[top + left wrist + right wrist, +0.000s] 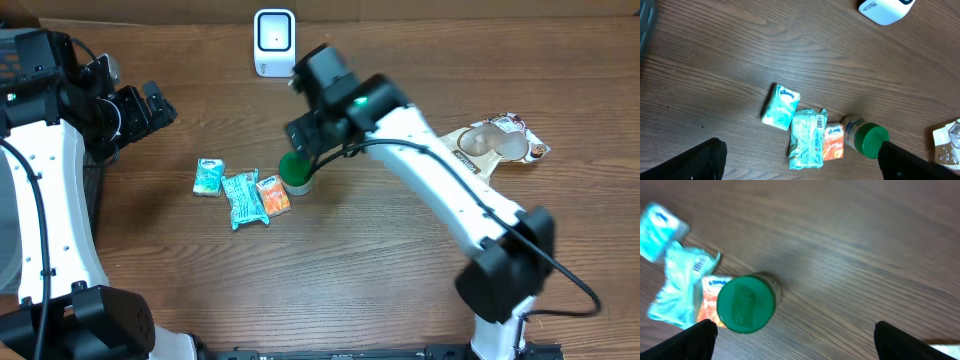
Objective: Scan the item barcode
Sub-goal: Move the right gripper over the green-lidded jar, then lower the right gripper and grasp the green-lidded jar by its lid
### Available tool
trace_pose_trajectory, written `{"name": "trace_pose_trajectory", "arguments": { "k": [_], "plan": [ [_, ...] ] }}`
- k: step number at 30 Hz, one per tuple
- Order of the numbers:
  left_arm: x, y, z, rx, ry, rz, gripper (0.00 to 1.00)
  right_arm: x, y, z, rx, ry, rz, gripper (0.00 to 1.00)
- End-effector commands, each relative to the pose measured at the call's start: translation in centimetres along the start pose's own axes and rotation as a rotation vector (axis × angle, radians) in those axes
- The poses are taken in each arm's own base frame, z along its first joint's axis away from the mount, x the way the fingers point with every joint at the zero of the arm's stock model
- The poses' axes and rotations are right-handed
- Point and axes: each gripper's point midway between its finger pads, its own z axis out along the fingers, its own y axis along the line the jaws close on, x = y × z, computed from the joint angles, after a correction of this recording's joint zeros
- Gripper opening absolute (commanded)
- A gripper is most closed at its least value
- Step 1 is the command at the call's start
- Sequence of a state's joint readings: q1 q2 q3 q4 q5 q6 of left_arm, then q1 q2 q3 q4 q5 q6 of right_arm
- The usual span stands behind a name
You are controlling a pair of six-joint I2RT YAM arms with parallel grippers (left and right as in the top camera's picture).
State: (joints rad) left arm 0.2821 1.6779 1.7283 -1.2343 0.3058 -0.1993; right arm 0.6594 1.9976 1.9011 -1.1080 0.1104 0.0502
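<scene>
Where crinkled packets [245, 198] lie, a round green-lidded jar [296, 170] sits.

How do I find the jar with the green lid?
Seen from above, small packets lie in a row on the wooden table. The jar sits at the row's right end, beside the orange packet. It alone is round, with a green lid.

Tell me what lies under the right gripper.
A green-lidded jar stands on the table below the open right gripper, beside an orange packet. The lid hides most of the jar's body, so no barcode shows.
</scene>
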Motion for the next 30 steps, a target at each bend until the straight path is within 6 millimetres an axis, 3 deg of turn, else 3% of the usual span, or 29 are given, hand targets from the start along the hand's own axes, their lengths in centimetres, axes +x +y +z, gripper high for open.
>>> {"name": "trace_pose_trajectory", "arguments": {
  "k": [1, 8, 13, 17, 21, 30],
  "plan": [
    [-0.1, 0.0, 0.1, -0.002, 0.001, 0.014, 0.99, -0.4, 0.3, 1.5, 0.032, 0.000, -0.047, 0.99],
    [-0.1, 0.0, 0.1, -0.002, 0.001, 0.014, 1.00, 0.2, 2.3, 4.6, -0.039, 0.044, -0.060, 0.99],
    [-0.1, 0.0, 0.1, -0.002, 0.001, 0.014, 1.00, 0.1, 4.2, 4.5, -0.149, 0.043, -0.028, 0.99],
    [-0.1, 0.0, 0.1, -0.002, 0.001, 0.014, 0.99, 0.5, 4.8, 4.8, -0.177, 0.072, 0.084, 0.99],
    [-0.1, 0.0, 0.1, -0.002, 0.001, 0.014, 1.00, 1.6, 5.0, 6.4, -0.173, 0.124, 0.136, 0.99],
    [-0.1, 0.0, 0.1, -0.002, 0.001, 0.014, 1.00, 3.2, 6.2, 8.5, -0.227, 0.199, 0.164, 0.95]
  ]
}}
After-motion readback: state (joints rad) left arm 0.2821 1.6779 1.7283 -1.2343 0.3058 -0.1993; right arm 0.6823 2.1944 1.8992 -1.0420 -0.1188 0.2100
